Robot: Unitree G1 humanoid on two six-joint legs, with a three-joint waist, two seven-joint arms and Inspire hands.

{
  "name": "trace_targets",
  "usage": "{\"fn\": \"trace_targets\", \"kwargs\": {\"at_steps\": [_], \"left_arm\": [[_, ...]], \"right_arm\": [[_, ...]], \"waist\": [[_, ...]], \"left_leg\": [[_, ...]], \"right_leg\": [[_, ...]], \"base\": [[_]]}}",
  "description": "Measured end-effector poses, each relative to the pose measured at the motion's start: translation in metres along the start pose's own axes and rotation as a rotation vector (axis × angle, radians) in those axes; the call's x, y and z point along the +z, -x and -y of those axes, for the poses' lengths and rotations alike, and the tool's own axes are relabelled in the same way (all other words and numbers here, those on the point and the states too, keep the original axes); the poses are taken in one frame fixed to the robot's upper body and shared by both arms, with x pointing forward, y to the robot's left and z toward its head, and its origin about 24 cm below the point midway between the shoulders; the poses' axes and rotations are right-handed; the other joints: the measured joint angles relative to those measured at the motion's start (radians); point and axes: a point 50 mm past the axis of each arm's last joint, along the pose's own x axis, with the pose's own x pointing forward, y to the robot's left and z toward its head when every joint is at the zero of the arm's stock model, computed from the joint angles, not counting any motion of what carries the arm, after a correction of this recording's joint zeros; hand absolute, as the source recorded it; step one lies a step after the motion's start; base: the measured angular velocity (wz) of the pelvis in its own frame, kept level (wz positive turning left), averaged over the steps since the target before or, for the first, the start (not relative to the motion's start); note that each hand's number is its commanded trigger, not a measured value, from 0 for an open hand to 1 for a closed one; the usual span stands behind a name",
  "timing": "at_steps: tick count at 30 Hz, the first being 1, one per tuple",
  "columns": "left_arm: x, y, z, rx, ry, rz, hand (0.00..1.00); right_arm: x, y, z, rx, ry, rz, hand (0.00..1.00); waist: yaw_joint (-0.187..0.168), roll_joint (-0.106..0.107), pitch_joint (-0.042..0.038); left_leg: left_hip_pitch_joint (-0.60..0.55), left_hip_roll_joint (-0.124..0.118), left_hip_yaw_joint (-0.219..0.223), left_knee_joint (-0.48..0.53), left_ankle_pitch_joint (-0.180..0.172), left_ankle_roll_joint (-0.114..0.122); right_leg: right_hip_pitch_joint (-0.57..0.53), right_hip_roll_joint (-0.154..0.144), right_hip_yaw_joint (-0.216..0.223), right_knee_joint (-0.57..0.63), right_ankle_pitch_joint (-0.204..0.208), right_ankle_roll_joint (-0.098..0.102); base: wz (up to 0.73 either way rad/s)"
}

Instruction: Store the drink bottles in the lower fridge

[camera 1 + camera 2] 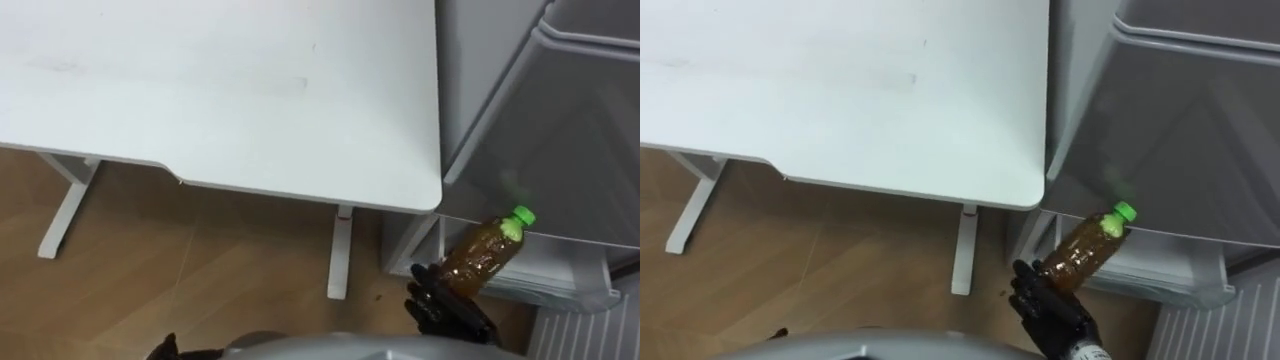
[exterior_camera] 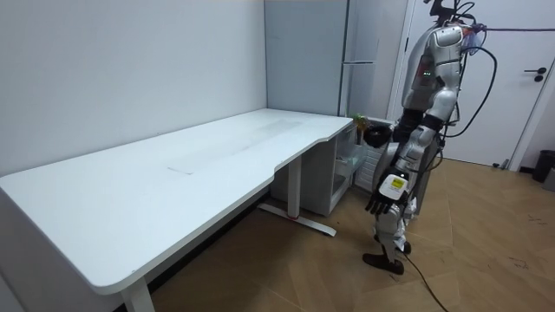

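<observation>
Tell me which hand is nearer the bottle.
Right. The right hand grips the bottle by its base; the left hand hangs at the robot's side, well below it.

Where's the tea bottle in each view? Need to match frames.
Left eye view: bottle lower right, held in the right hand, before the fridge.
Right eye view: bottle right of centre, low, same grip.
Room view: its green cap just shows, right of centre, beyond the raised hand.
Shared landmark: the table corner beside the fridge.
</observation>
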Motion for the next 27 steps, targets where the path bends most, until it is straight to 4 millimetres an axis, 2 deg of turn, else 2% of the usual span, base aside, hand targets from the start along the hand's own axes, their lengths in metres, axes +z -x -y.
{"fn": "trace_targets", "kwargs": {"at_steps": [9, 15, 20, 24, 27], "left_arm": [[-0.003, -0.001, 0.002, 0.009, -0.044, -0.022, 0.0], [-0.006, -0.001, 0.003, 0.013, -0.05, -0.041, 0.0], [-0.006, -0.002, 0.005, 0.005, -0.066, -0.043, 0.0], [-0.009, -0.001, 0.005, 0.005, -0.104, -0.05, 0.0], [-0.012, 0.0, 0.004, -0.002, -0.144, -0.058, 0.0]], "right_arm": [[0.002, 0.0, 0.01, -0.135, -0.139, 0.055, 1.0], [0.003, -0.001, 0.012, -0.191, -0.201, 0.076, 1.0], [0.008, -0.006, 0.006, -0.195, -0.221, 0.101, 1.0], [0.017, -0.015, -0.001, -0.191, -0.284, 0.145, 1.0], [0.028, -0.019, -0.009, -0.169, -0.329, 0.201, 1.0]], "waist": [[-0.03, 0.012, 0.0022], [-0.03, 0.018, 0.0038], [-0.031, 0.025, 0.0078], [-0.032, 0.032, 0.0169], [-0.031, 0.037, 0.0207]], "left_leg": [[0.005, 0.002, 0.0, -0.019, 0.001, -0.001], [0.015, 0.002, 0.006, -0.031, 0.001, -0.001], [0.017, 0.001, 0.002, -0.031, 0.001, -0.001], [0.018, 0.0, 0.0, -0.029, 0.001, -0.001], [0.016, 0.0, -0.002, -0.029, 0.001, -0.001]], "right_leg": [[0.003, 0.002, -0.004, 0.002, 0.0, 0.0], [0.004, 0.001, 0.0, 0.002, 0.0, 0.0], [0.007, 0.001, 0.0, 0.003, 0.0, 0.0], [0.011, 0.001, -0.003, 0.001, 0.0, 0.0], [0.01, 0.001, -0.005, 0.001, 0.0, 0.0]], "base": [[0.0], [-0.03], [0.0], [0.0], [0.01]]}}
